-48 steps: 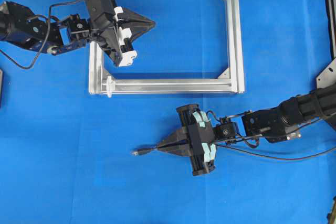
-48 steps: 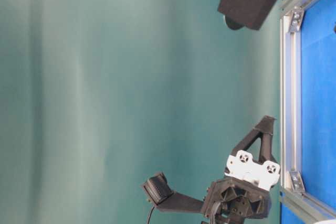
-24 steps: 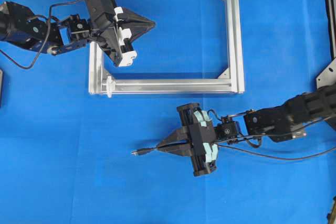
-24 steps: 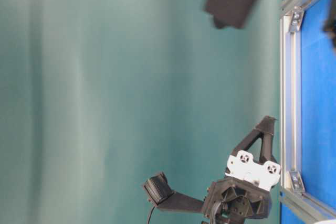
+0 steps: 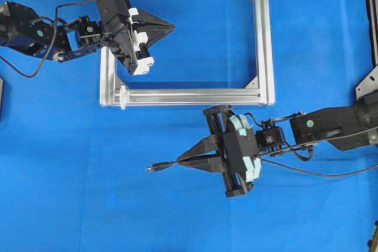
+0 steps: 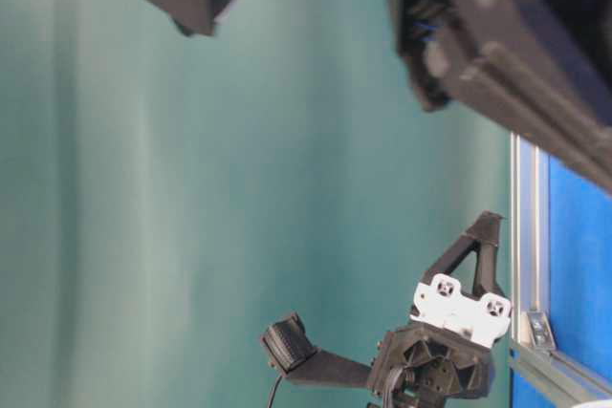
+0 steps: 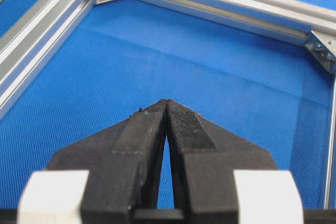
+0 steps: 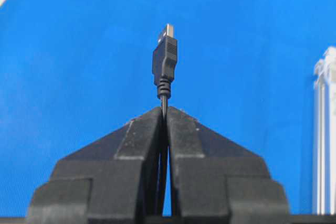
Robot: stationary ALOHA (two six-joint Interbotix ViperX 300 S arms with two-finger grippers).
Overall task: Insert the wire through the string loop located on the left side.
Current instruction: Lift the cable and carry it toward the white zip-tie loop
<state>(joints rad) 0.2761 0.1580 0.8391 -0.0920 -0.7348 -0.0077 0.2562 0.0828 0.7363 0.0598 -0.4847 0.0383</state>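
Blue cloth covers the whole worktop (image 5: 71,193), with a flat teal backdrop behind it in the table-level view.

Farthest left, my left claw (image 5: 168,26) hangs over the upper left part of the silver frame (image 5: 263,39), its tip reaching in over the open blue middle. Its two black fingers (image 7: 139,140) are pressed together with nothing between them, and the left wrist view shows only bare cloth and frame rails ahead.

Low on the frame's left rail, at the bottom left corner, sits a small white shape that I take for the string loop (image 5: 123,95). It is too small here for me to make out its opening or which way it faces.

Below the frame, well apart from that corner, my right claw (image 5: 184,161) pinches the wire (image 5: 331,173) just behind its plug (image 8: 165,56). A short length of it sticks out past my fingertips with the plug pointing left, and the rest runs back between my fingers.

I judge the wire light and limp: anything far beyond the grip would sag, so holding it close behind the stiffer plug and its moulded collar is the right place, leaving just enough free end to lead through. The string looks soft and likely to yield if nudged, so the plug should meet the opening squarely. The thin round jacket may also twist or slip between flat pads if it snags.
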